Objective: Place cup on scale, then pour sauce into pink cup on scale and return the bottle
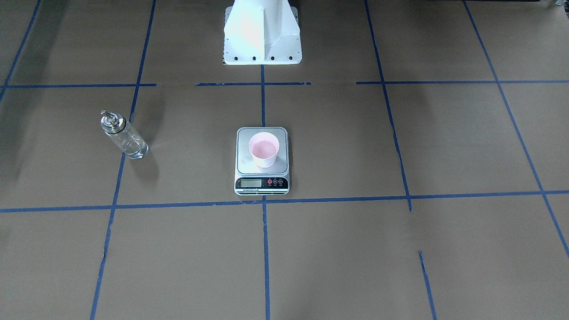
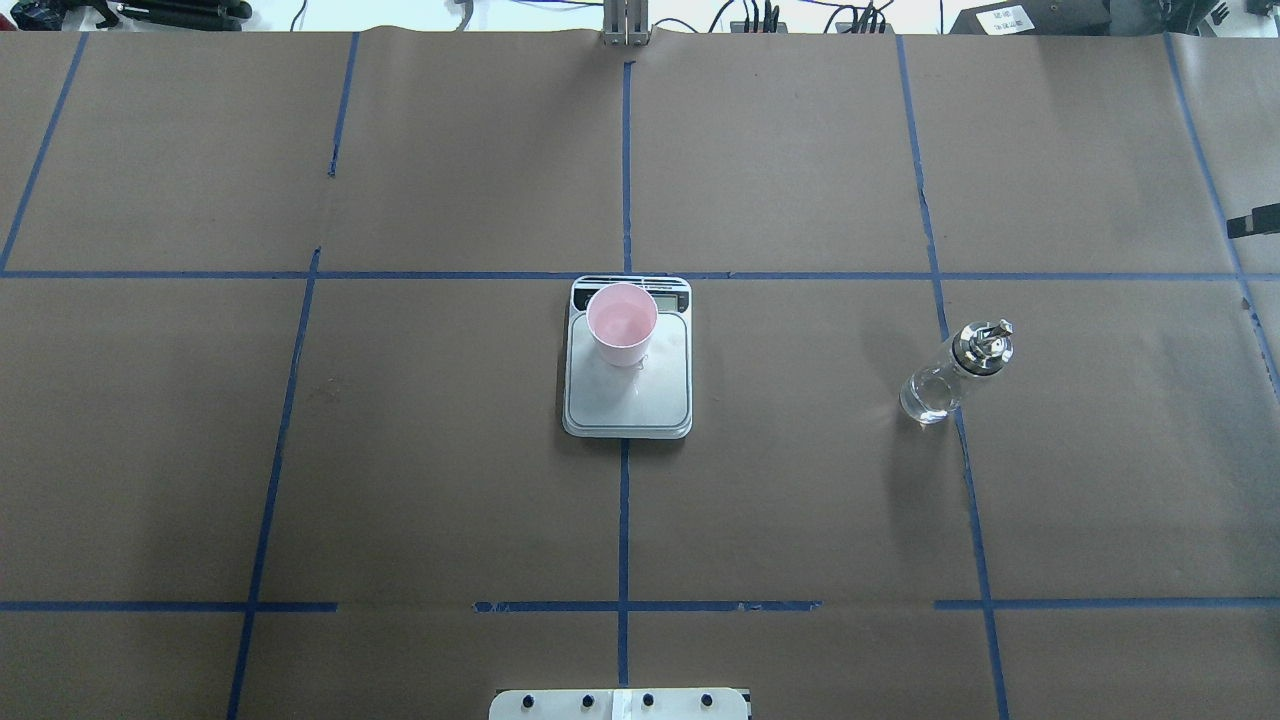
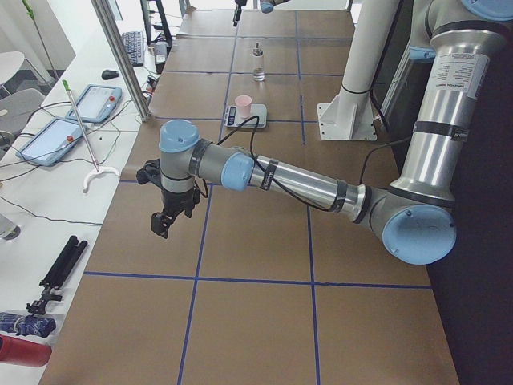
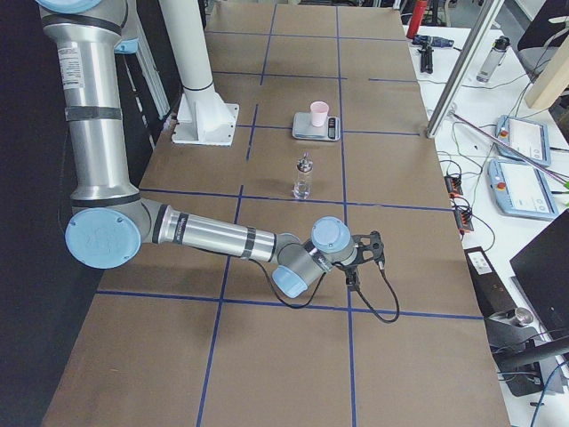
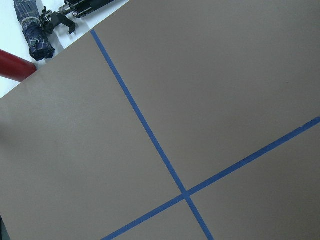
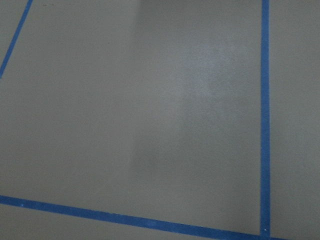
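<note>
Cup (image 1: 264, 151) stood upright on the steel platform of the scale (image 1: 246, 165), about mid-platform, display strip on the side away from the robot base. Sauce inside the cup could not be made out.

Bottle (image 1: 124, 135) stood upright on the brown table paper (image 1: 400, 266), well apart from the scale on the robot's right side, just beside a blue tape line (image 1: 116, 186). Nothing held it.

Both arms were folded out toward the 2 table ends, far from scale and bottle. Left gripper (image 3: 164, 218) hung fingers-down above the paper at the left end. Right gripper (image 4: 366, 249) sat low over the paper at the right end. Jaw opening on either one: wide. The 2 wrist cameras showed only paper and tape, apart from a few things past the paper's edge in the left one.
</note>
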Robot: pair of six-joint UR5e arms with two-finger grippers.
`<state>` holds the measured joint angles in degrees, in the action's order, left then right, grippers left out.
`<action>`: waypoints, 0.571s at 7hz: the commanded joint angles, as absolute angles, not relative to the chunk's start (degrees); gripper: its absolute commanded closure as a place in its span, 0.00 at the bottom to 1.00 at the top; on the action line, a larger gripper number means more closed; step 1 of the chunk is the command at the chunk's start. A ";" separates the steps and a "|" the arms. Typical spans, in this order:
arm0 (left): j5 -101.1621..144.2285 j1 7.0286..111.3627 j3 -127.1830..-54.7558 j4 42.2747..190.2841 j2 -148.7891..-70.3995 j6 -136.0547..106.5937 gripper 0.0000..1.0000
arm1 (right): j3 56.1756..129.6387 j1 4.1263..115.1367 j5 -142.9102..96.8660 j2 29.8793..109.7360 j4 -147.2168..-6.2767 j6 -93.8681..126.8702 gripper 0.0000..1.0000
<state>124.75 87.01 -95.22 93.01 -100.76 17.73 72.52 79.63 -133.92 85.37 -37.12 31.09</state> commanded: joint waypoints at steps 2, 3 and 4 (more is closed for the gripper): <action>124.72 87.01 -93.43 95.97 -100.29 17.67 0.00 | 73.30 84.11 -134.66 83.85 -59.01 18.10 0.00; 124.72 87.01 -92.91 98.06 -99.24 17.58 0.00 | 74.08 86.46 -134.91 83.85 -65.85 7.75 0.00; 124.80 87.01 -92.20 100.61 -98.27 17.49 0.00 | 75.66 88.14 -134.65 83.93 -71.66 2.25 0.00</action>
<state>124.73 87.01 -92.93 97.97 -99.36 17.59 74.21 86.05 -134.85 83.91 -64.15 10.63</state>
